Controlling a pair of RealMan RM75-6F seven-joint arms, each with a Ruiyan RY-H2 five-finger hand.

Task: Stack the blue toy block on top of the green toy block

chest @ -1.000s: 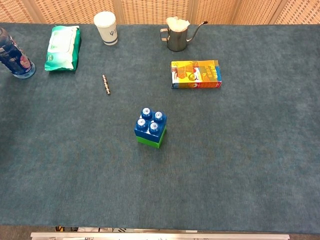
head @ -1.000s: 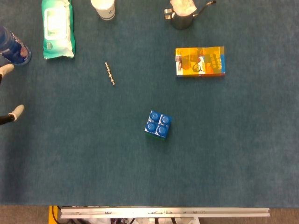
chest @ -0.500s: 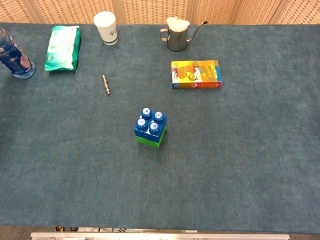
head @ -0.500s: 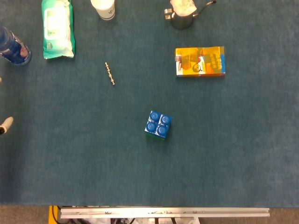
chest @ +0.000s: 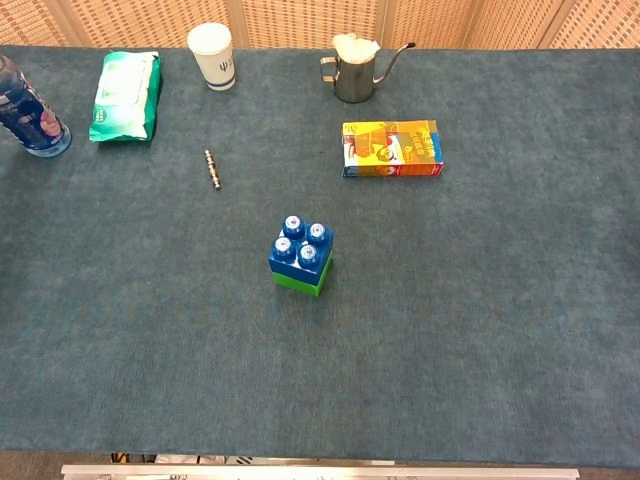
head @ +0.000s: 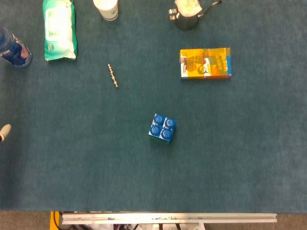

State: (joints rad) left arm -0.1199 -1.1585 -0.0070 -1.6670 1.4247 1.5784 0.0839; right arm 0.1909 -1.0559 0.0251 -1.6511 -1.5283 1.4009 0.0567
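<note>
The blue toy block sits on top of the green toy block near the middle of the table, studs up. In the chest view the blue block covers the green one, whose front face shows below it; in the head view only a thin green edge shows. Only one pale fingertip of my left hand shows, at the far left edge of the head view and far from the stack. Whether that hand's fingers are apart or curled is hidden. My right hand is in neither view.
Along the far side lie a green wipes pack, a white cup and a metal pitcher. A blue bottle stands at the far left. An orange box and a small beaded rod lie on the blue cloth.
My left hand has drawn back out past the left edge of the head view, from two fingertips to one. The stacked blocks have not moved.
</note>
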